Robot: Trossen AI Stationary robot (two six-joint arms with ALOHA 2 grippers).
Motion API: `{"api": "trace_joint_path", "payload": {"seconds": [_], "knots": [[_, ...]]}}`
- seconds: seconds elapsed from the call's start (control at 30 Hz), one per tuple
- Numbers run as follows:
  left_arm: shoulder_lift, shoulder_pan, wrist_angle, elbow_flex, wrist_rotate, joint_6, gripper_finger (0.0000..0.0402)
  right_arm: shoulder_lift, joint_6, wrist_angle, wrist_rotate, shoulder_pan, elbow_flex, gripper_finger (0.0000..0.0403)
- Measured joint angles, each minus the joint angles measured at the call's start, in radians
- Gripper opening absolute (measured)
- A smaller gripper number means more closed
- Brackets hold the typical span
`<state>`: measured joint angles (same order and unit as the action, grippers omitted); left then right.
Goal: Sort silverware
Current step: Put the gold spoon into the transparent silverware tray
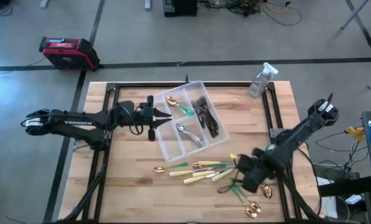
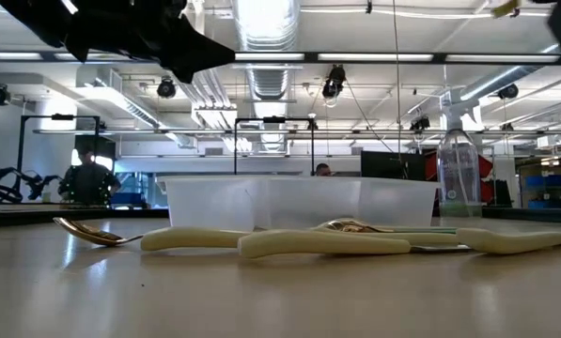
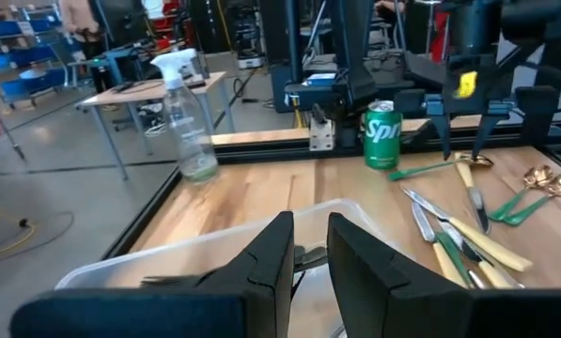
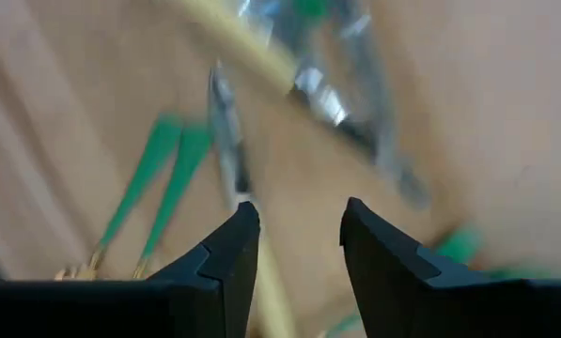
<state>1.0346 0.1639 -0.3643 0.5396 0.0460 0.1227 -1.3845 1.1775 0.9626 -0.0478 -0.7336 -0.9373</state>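
The clear divided tray [image 1: 167, 148] lies mid-table. In it are a green-handled gold spoon [image 1: 178, 104], dark forks [image 1: 206, 116] and a silver spoon [image 1: 189, 134]. My left gripper [image 3: 310, 252] hovers level at the tray's left rim, narrowly open, with nothing between its fingers. Loose silverware lies on the wood near the front right: cream-handled knives [image 1: 201, 175], a gold spoon [image 1: 159, 168] and green-handled gold spoons [image 1: 253, 208]. My right gripper [image 4: 299, 235] points down above these pieces, open and holding nothing. Green handles [image 4: 167, 178] show blurred below it.
A clear spray bottle [image 1: 260, 81] stands at the table's far right corner. A green can [image 3: 381, 136] stands at the right edge, by my right arm. Bare wood lies left of the tray. A red case [image 1: 67, 53] sits on the floor beyond the table.
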Motion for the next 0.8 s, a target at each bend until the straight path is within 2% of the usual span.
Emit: {"api": "trace_joint_path", "payload": {"seconds": [0.07, 0.23, 0.47, 0.53, 0.8], "knots": [[0.026, -0.004, -0.030, 0.000, 0.000, 0.000, 0.0054, -0.005, 0.132, 0.005, 0.045, -0.055, 0.005, 0.0132], [0.085, -0.006, -0.121, 0.000, 0.000, -0.001, 0.0054, -0.006, 0.620, 0.036, 0.069, -0.157, 0.008, 0.0132], [0.134, -0.006, -0.167, 0.001, 0.000, -0.005, 0.0054, -0.011, 0.987, 0.026, 0.112, -0.244, 0.057, 0.0161], [0.140, -0.006, -0.158, 0.001, 0.000, -0.011, 0.0054, -0.010, 1.034, 0.011, 0.136, -0.246, 0.091, 0.0167], [0.145, -0.006, -0.137, 0.001, 0.000, -0.027, 0.0054, -0.009, 1.020, -0.127, 0.179, -0.221, 0.214, 0.0173]]}}
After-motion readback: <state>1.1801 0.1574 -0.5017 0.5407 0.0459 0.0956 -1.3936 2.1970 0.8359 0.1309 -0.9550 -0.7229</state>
